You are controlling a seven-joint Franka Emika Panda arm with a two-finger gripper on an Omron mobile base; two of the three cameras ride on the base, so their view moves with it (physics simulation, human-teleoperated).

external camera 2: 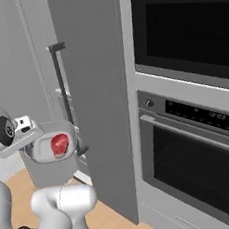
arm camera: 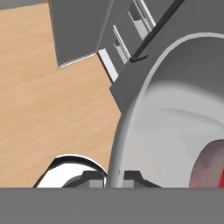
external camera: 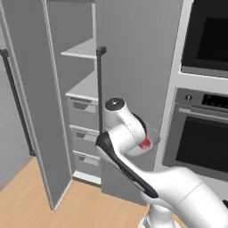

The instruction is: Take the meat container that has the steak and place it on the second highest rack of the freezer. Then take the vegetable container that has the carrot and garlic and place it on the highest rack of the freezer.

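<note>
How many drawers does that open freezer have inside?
3, stacked below the lower shelf: top, middle, bottom. The door partly covers them; more could be hidden.

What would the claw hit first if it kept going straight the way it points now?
Probably the wood floor. The claw, shut on the meat container rim, looks down past it toward the freezer base, though depth is unclear.

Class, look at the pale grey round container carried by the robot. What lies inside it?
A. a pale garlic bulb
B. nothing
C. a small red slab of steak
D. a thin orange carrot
C: a small red slab of steak lies inside the pale grey round container, whose rim the shut end effector pinches.
</note>
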